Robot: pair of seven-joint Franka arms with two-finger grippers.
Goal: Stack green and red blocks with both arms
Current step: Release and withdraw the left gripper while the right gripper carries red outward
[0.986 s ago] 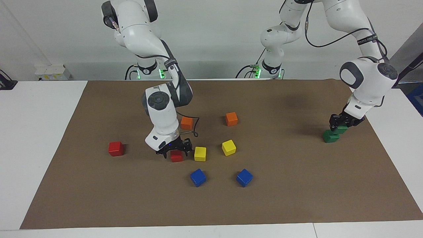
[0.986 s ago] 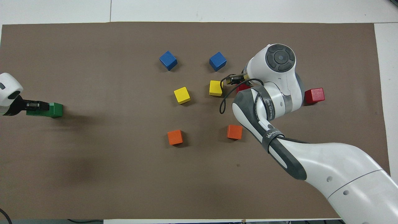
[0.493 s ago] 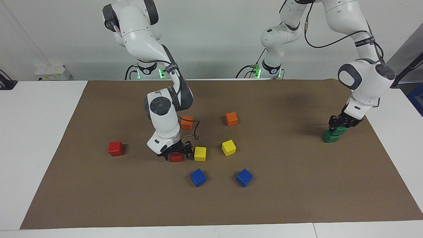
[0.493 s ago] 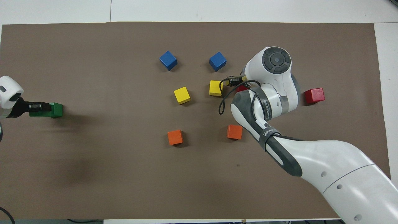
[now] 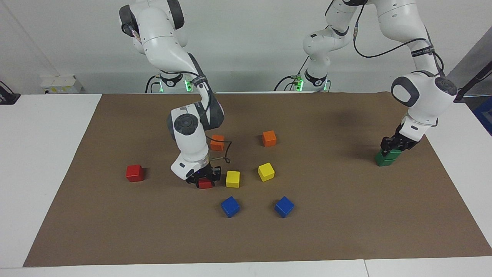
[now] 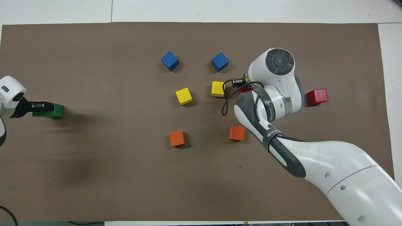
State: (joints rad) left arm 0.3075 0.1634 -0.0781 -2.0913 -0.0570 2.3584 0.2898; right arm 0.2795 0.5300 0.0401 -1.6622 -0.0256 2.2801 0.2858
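My right gripper (image 5: 203,178) is down at the brown mat, closing on a red block (image 5: 205,184) that rests on the mat; in the overhead view only a corner of that red block (image 6: 244,90) shows beside the wrist. A second red block (image 5: 135,173) (image 6: 317,96) lies alone toward the right arm's end. At the left arm's end, my left gripper (image 5: 396,145) (image 6: 39,106) is shut on a green block (image 5: 393,153) that sits on top of another green block (image 5: 384,160). From overhead the two greens (image 6: 51,110) overlap.
A yellow cube (image 5: 232,179) lies close beside the red block being gripped, and another yellow (image 5: 266,171) lies past it. Two orange cubes (image 5: 217,142) (image 5: 269,138) lie nearer the robots and two blue ones (image 5: 230,206) (image 5: 284,206) farther out. The brown mat (image 5: 346,231) covers the table.
The right gripper's fingers, spread around the red block a second ago, are closing on it. The left gripper has lowered its green block onto the lower green one.
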